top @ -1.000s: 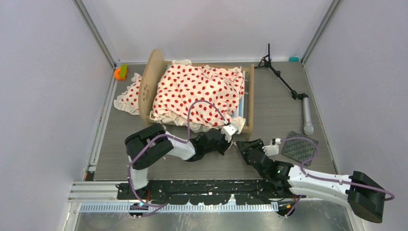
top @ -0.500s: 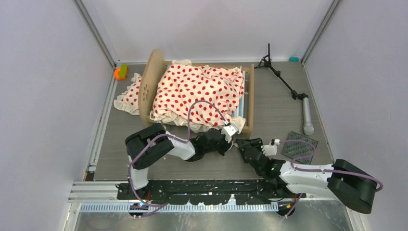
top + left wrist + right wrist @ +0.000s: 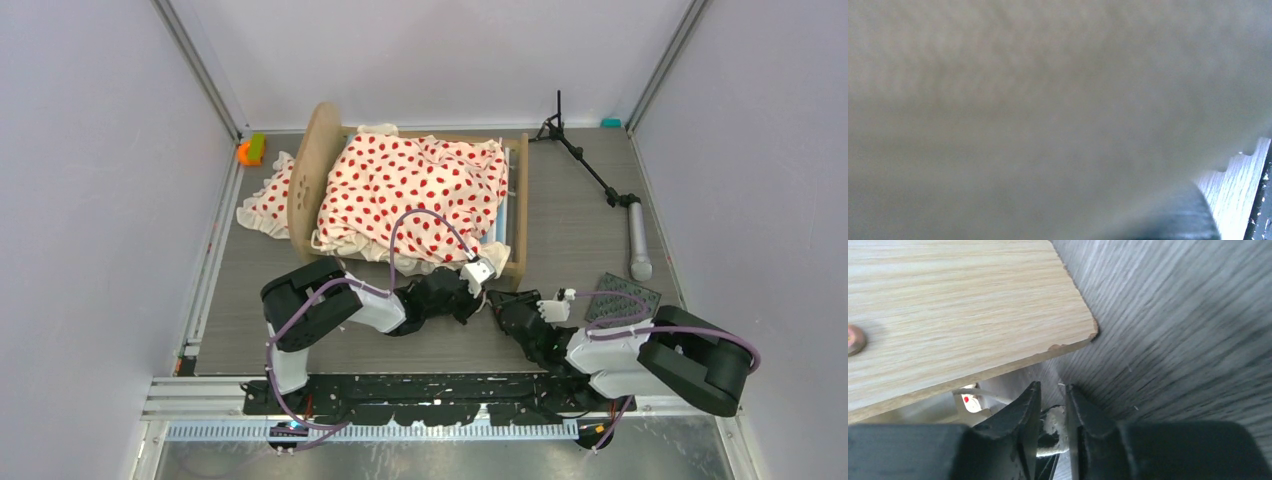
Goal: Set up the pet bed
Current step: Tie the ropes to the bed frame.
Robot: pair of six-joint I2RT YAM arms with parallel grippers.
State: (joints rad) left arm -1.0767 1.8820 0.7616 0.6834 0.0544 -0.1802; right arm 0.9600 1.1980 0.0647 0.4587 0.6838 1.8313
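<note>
The pet bed [image 3: 312, 170] stands mid-table, its light-wood foot board [image 3: 521, 200] on the right. Cream red-dotted bedding [image 3: 415, 185] is heaped over it, and a strip of striped mattress [image 3: 503, 220] shows. More dotted cloth [image 3: 268, 200] lies outside the head board. My left gripper [image 3: 480, 272] sits at the bedding's near edge by the foot board. Blurred cream cloth [image 3: 1048, 100] fills the left wrist view and hides its jaws. My right gripper [image 3: 503, 303] rests low on the floor, just below the foot board's corner [image 3: 958, 305]. Its fingers [image 3: 1053, 386] stand a narrow gap apart, with a white fuzzy bit low between them.
A black tripod stand [image 3: 590, 165] lies at the back right, its grey handle pointing toward me. A dark studded mat [image 3: 622, 303] lies behind my right arm. An orange and green toy [image 3: 249, 150] sits at the back left corner. Walls close in three sides.
My right arm has folded in, its elbow swinging left toward the base, and the gripper has slid slightly nearer the foot board with narrower jaws. The left arm has not moved.
</note>
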